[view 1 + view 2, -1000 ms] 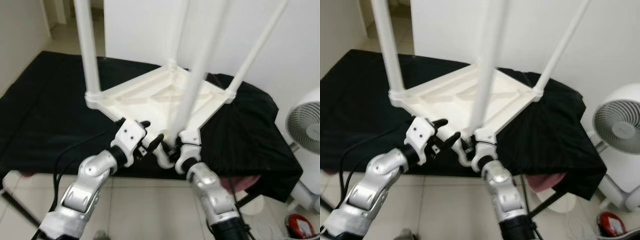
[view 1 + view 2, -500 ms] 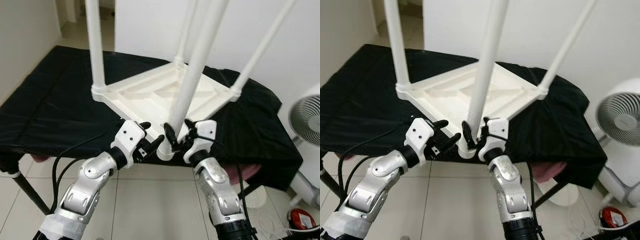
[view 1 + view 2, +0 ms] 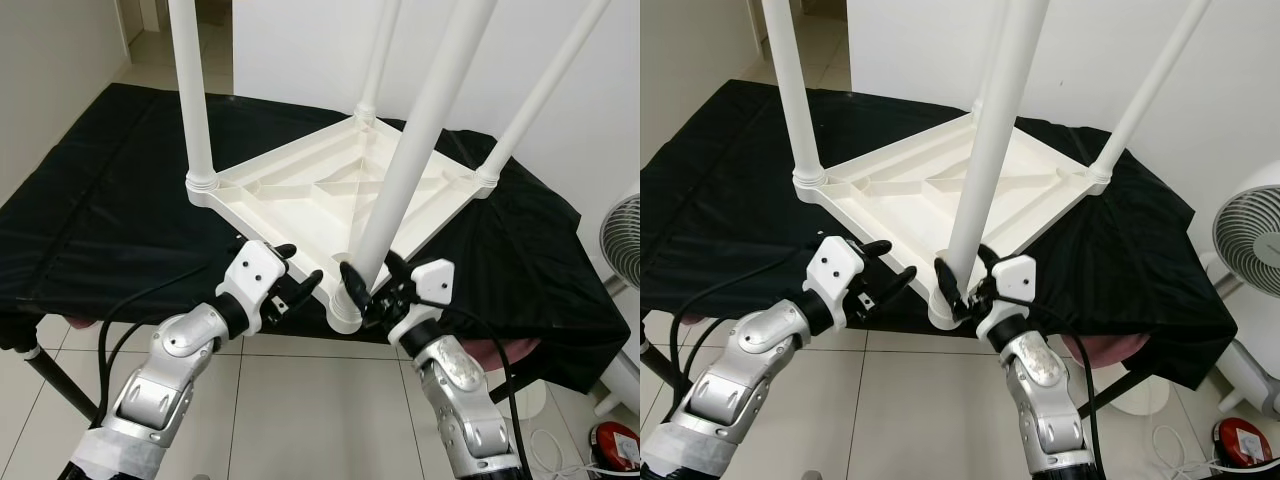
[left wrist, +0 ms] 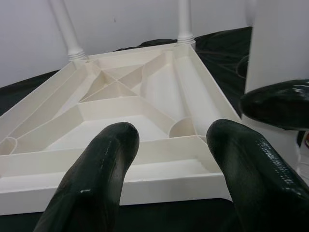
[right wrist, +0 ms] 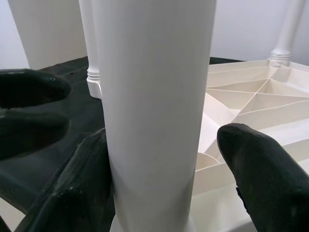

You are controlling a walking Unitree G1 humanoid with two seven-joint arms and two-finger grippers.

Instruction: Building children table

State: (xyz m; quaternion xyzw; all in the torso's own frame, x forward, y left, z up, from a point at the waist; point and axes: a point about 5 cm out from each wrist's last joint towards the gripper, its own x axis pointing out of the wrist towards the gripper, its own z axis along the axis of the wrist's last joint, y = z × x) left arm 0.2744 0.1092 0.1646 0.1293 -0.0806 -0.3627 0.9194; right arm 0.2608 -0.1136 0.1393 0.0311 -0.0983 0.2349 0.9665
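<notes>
- Upside-down white plastic children's table [image 3: 330, 195] lying tabletop-down on a black cloth-covered surface [image 3: 100, 210], four legs pointing straight up, long axes vertical.
- Underside turned to the camera: ribbed frame with diagonal braces and a raised rim, matte and moulded, round sockets at the corners.
- Legs smooth round tubes with ringed collars at the base; upper ends cut off by the top edge of both eye views.
- Near leg [image 3: 410, 170] standing in the corner socket at the table's front edge, closest to the robot.
- Right gripper [image 3: 368, 285] low on that near leg, just above the socket; black fingers [image 5: 256, 179] spread to either side of the tube, one pressed against it, the other standing a little off; no firm pinch to be made out.
- Left gripper [image 3: 292, 272] just beside the table's front rim, to the left of the near leg, fingers [image 4: 96, 179] parted and holding nothing, rounded glossy tips aimed across the ribbed underside.
- Black cable [image 3: 140, 310] trailing along the left silver arm.
- White fan [image 3: 1250, 245] at the right edge, partly cut off; something red [image 3: 1238, 442] on the tiled floor [image 3: 900, 400] in the corner, too small to identify.
- Pink item [image 3: 1100, 350] under the drooping cloth edge, mostly hidden.
</notes>
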